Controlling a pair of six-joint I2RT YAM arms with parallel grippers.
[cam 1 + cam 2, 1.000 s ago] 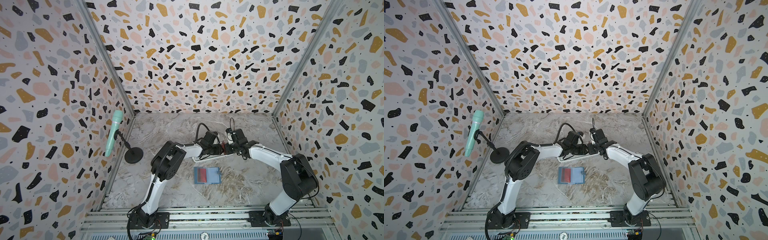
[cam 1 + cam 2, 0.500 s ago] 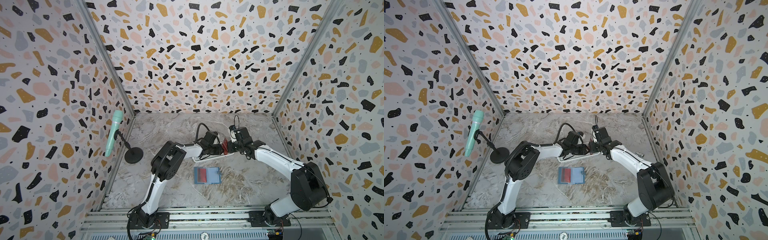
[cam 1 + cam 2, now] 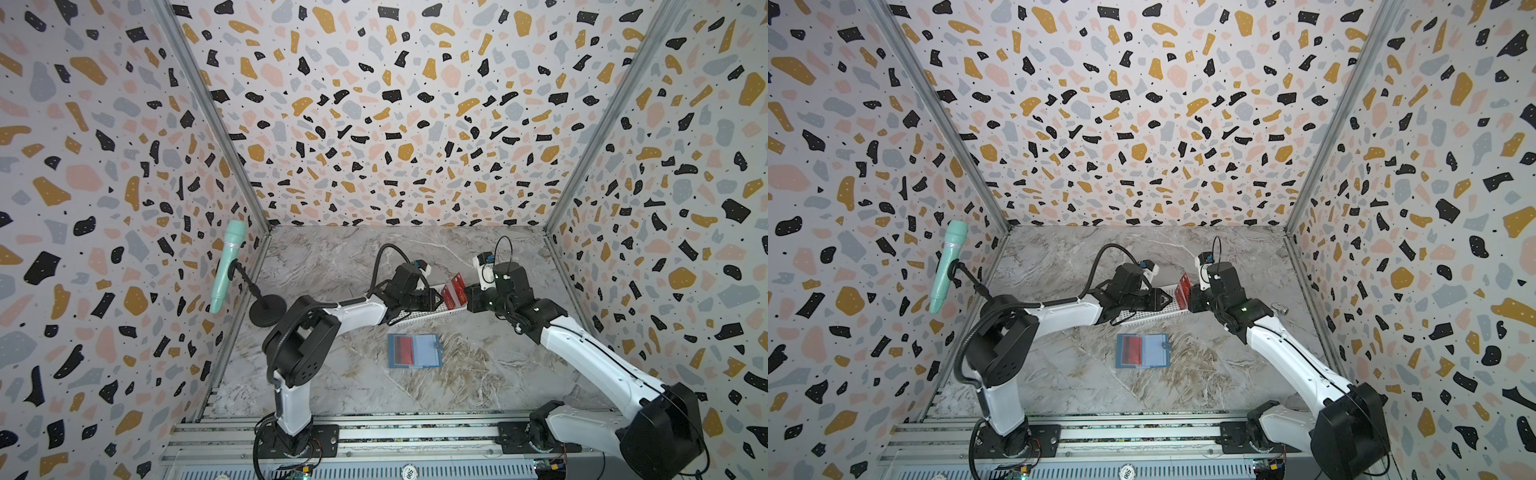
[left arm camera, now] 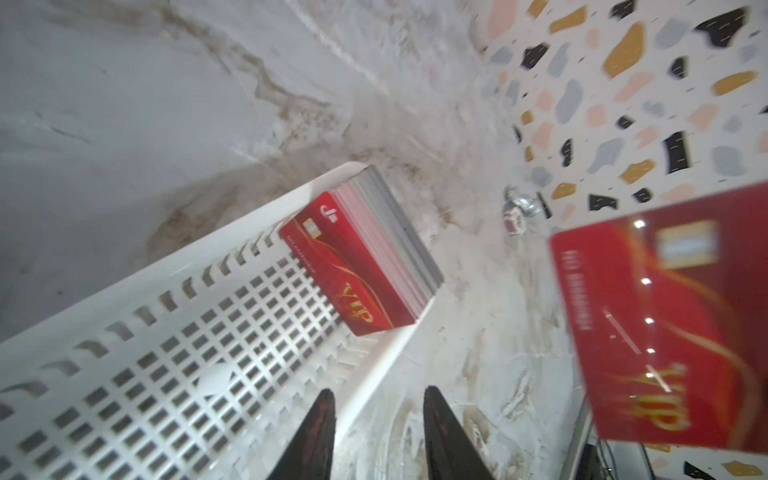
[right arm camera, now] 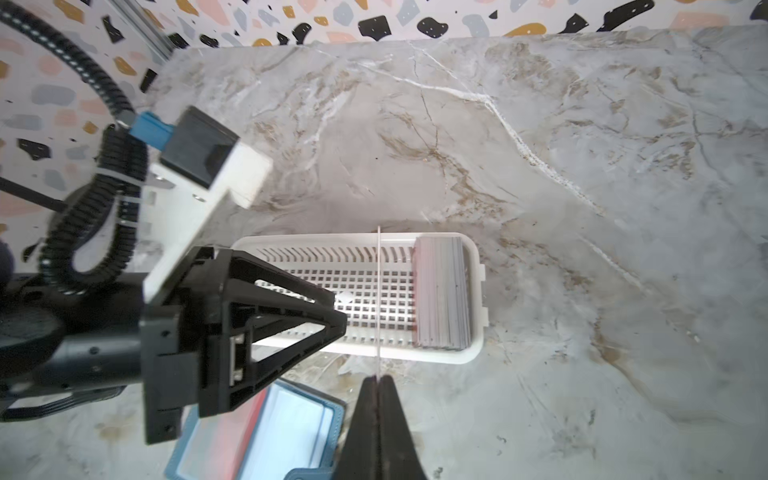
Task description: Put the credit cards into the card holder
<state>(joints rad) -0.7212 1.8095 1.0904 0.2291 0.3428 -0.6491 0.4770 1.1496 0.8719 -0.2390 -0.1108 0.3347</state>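
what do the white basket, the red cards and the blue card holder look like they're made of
The white basket: rigid moulded plastic, smooth semi-matte; punched grid holes. The credit cards: thin glossy plastic, gold print; the lifted card shows bright glints. The card holder: probably faux leather, matte blue-grey, with clear shiny sleeves; real leather can't be ruled out.

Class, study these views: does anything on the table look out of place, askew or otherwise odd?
Yes: a small silvery object lies loose on the table near its right edge, apart from the basket and card holder; too blurred to identify. The credit cards stand neatly stacked at the basket's end.
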